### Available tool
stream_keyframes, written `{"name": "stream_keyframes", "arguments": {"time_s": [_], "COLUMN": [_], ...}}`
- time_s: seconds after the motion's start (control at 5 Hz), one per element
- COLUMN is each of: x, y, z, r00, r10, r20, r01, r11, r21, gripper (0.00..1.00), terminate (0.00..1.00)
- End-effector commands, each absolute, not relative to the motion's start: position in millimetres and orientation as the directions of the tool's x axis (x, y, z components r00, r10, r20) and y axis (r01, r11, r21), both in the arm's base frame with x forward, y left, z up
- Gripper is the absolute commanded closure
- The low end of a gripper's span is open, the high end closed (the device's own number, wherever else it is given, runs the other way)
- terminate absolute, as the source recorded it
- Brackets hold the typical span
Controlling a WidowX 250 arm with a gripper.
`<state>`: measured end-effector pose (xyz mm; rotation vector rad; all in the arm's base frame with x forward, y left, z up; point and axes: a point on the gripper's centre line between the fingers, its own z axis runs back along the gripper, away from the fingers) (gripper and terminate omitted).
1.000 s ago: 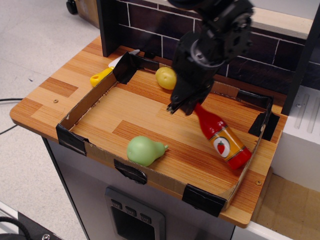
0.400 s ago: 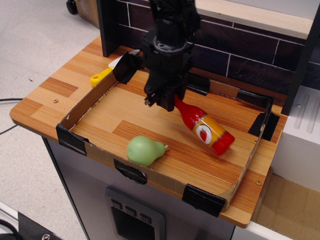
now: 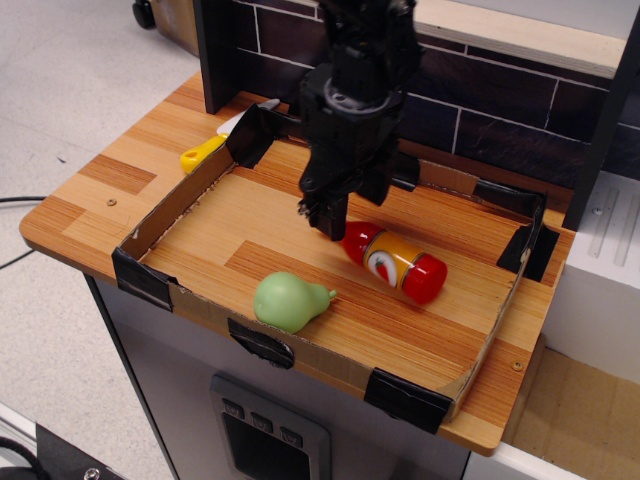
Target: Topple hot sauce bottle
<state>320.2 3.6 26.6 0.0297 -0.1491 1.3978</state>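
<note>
The hot sauce bottle (image 3: 395, 262) lies on its side in the cardboard tray (image 3: 165, 215). It is glossy red with an orange label, its base points to the front right, and its neck points to the back left. My black gripper (image 3: 322, 216) hangs over the neck end. Its fingers stand around the neck and hide the cap. The jaws look closed on the neck.
A green pear (image 3: 288, 300) lies near the tray's front wall, left of the bottle. A yellow-handled knife (image 3: 203, 152) lies outside the tray at the back left. A dark brick wall (image 3: 500, 110) stands behind the tray. A white block (image 3: 600, 290) stands at the right.
The gripper moved a little to the left. The bottle's neck followed it. The bottle swung round and now lies flatter, nearer the tray's middle. The arm now hides the yellow fruit.
</note>
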Motion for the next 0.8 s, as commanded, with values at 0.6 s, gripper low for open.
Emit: {"name": "stream_keyframes", "arguments": {"time_s": [0.6], "x": [325], "y": [-18], "z": [89], "r00": [0.198], "r10": [0.970], "r20": [0.144], "r01": [-0.959], "r11": [0.222], "r21": [-0.176], "gripper": [0.00], "terminate": [0.00]}}
